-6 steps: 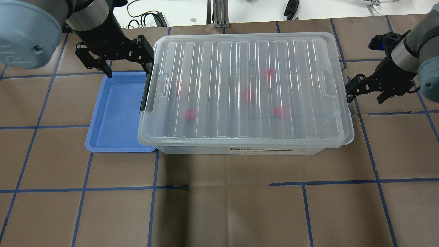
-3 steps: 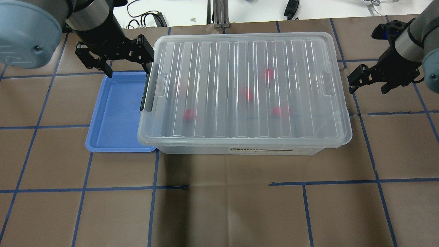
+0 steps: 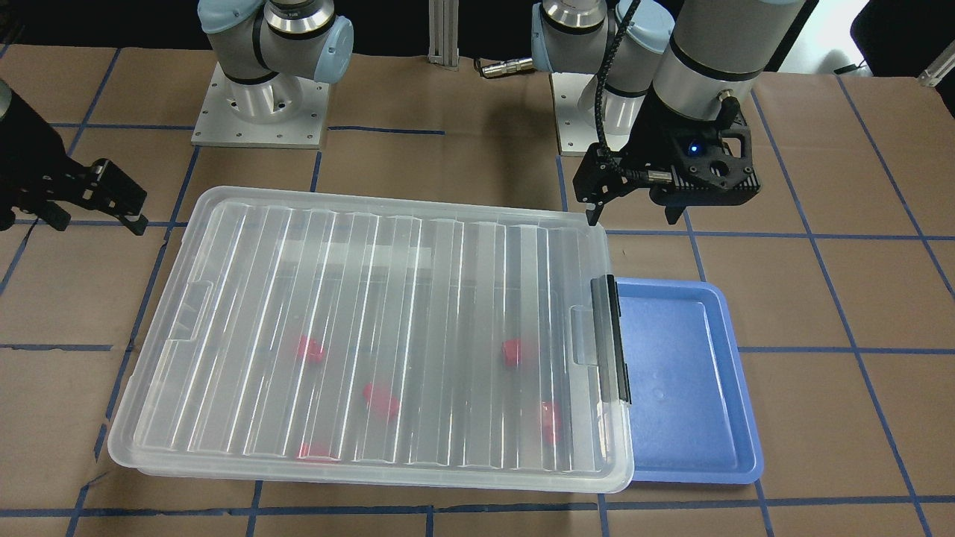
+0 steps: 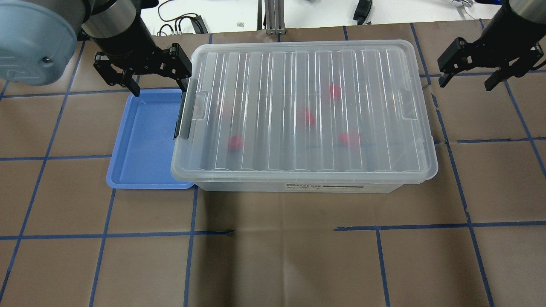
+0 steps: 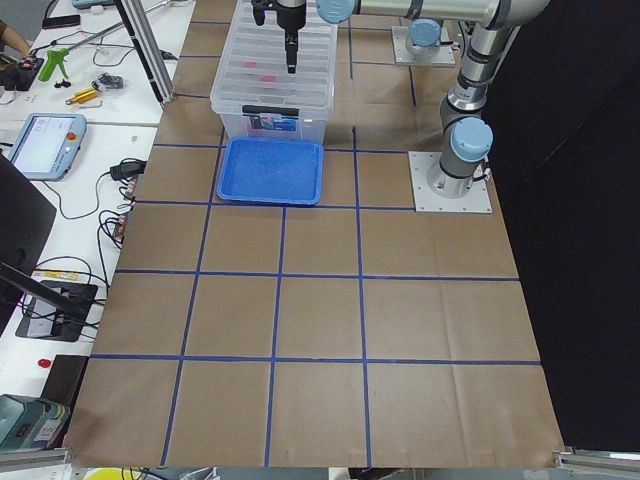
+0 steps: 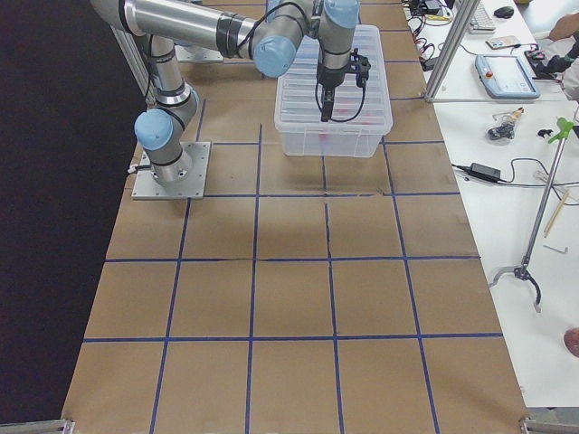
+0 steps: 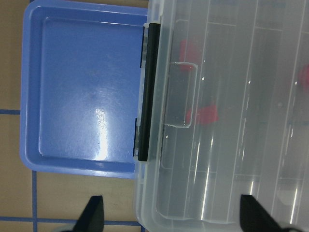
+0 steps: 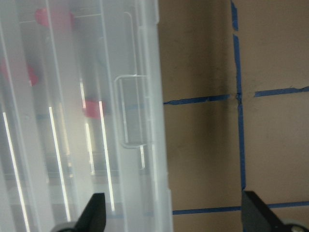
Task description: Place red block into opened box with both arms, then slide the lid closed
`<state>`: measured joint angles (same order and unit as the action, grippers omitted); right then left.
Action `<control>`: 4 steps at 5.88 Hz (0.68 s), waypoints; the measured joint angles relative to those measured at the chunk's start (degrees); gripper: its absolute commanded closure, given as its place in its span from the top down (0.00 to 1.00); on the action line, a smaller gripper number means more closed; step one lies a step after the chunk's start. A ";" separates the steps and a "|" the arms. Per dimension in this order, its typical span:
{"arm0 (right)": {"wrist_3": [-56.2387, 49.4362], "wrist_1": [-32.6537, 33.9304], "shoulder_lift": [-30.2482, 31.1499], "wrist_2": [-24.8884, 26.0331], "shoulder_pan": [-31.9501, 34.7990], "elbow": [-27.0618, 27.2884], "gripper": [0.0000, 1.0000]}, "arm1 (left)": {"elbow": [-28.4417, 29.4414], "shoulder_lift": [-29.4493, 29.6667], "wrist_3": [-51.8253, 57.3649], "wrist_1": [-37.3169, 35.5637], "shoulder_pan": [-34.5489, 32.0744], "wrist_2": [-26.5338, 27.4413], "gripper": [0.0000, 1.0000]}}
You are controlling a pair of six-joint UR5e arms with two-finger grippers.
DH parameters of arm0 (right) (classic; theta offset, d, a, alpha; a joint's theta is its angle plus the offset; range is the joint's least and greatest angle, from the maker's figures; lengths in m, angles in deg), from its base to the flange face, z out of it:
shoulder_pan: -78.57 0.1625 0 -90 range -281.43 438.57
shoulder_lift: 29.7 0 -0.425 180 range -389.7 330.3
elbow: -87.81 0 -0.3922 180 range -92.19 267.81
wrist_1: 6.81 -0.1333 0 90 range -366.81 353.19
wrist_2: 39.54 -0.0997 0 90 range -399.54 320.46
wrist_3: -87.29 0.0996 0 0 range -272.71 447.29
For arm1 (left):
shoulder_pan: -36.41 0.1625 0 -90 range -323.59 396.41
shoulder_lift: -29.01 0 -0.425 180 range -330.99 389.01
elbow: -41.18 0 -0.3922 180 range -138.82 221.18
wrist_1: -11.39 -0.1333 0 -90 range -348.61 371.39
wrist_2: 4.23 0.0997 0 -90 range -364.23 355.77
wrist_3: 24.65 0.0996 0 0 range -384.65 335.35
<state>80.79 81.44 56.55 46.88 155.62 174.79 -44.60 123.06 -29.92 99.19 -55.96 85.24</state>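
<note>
Ribs run across the large flat clear-plastic lid (image 4: 305,106), which lies over the whole top of the shallow clear-plastic storage box (image 4: 298,186) on the brown paper-covered desk (image 4: 298,256). Small bright-red plastic blocks (image 4: 235,142) lie inside on the box floor, spread well apart and blurred by the lid. Four are plain in the overhead view, and a fainter red patch near the latch end may be a fifth.

The black latch bar (image 4: 182,115) sits on the box's short end next to a smaller blue plastic tray (image 4: 145,140), which touches that end. The black left gripper (image 4: 160,88) hangs above the tray's far edge, just beside the box's far corner, its fingers (image 7: 95,215) spread wide and holding nothing. The black right gripper (image 4: 466,84) is above the edge of the box's other short end, fingers (image 8: 95,212) likewise wide and empty.
</note>
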 measured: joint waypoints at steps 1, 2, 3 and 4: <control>6.77 -1.45 -0.06 0.22 5.21 -1.66 1.00 | 0.00 -0.02 0.00 0.00 0.00 0.00 0.98; 11.85 -1.79 -0.15 1.16 9.23 -2.30 1.00 | 0.00 -0.04 0.00 0.00 0.00 0.00 0.98; 13.96 -1.84 -0.27 2.30 11.07 -2.56 1.00 | 0.00 -0.05 0.00 0.00 0.00 0.00 0.98; 14.53 -1.79 -0.21 2.69 11.43 -2.64 1.00 | 0.00 -0.07 0.00 0.00 0.00 0.00 0.98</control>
<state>95.33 79.65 56.34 49.57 167.04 172.14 -44.60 122.99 -29.92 99.19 -55.96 85.24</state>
